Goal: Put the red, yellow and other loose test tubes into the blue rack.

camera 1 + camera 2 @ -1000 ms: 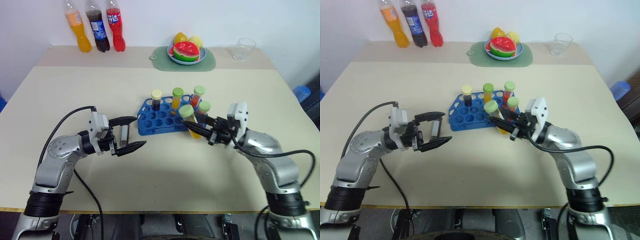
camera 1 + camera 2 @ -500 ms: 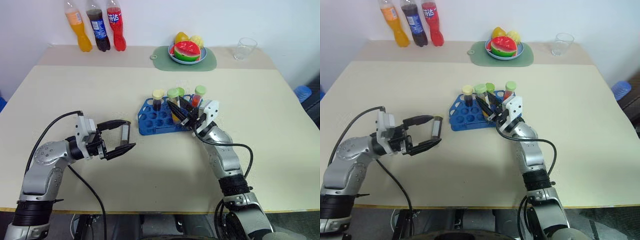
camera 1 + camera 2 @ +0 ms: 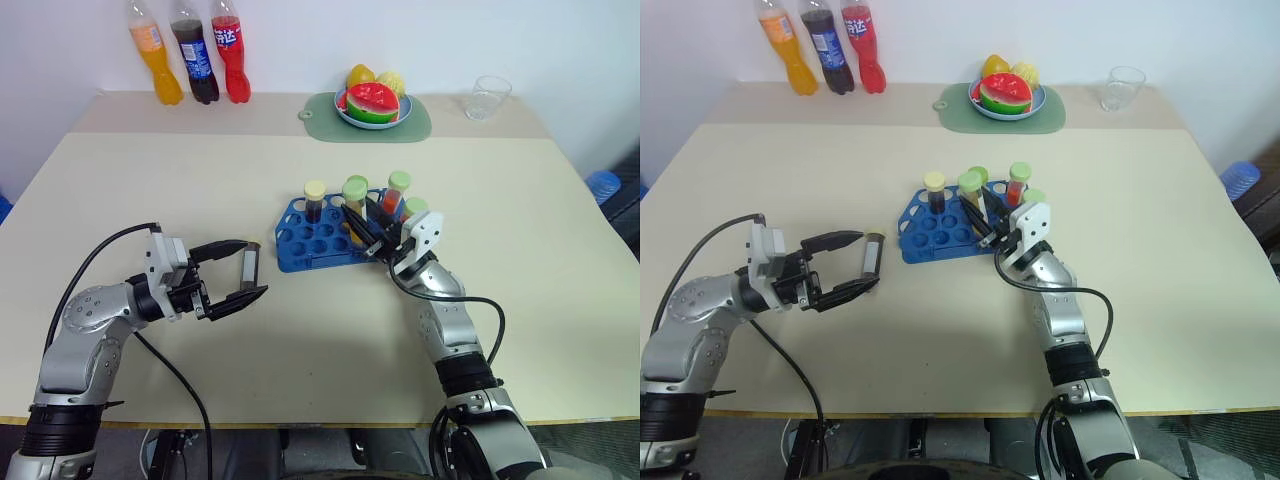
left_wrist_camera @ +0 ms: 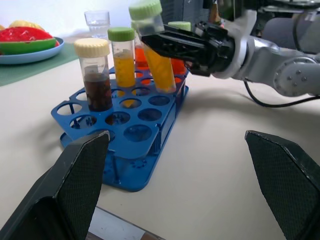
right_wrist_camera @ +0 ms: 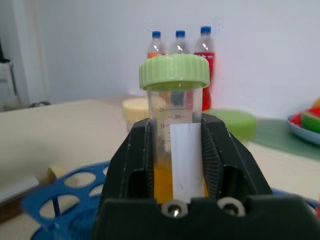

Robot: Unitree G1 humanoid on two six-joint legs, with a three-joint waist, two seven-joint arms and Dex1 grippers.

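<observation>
R gripper (image 3: 362, 226) pinched on a yellow tube (image 4: 156, 55) w/ green cap; fingers clamp the tube body on both sides, white label facing the wrist cam. Tube held roughly upright, slightly tilted, over the blue rack (image 3: 305, 245), lower end at the rack's top plate; cannot tell if it sits in a hole yet

L gripper (image 3: 245, 275) spread wide, nothing between its fingers, above a tube lying on the table (image 3: 300, 350) at approx 8 o'clock from the rack, near but apart from it

Rack sits mid-table. Tubes standing in it: 1 dark-brown w/ cream cap (image 4: 95, 75) at the rack's far-left, 1 yellow w/ green cap (image 4: 123, 57) just beside it, 1 red w/ green cap (image 3: 396, 192) at far-right, 1 more green cap (image 3: 414, 208) by the R wrist, contents hidden. Several holes open on the near rows

Far edge of table: 3 drink bottles (image 3: 192, 55) at 11 o'clock, fruit plate (image 3: 374, 108) on green mat at 12, clear cup (image 3: 488, 97) at 1
</observation>
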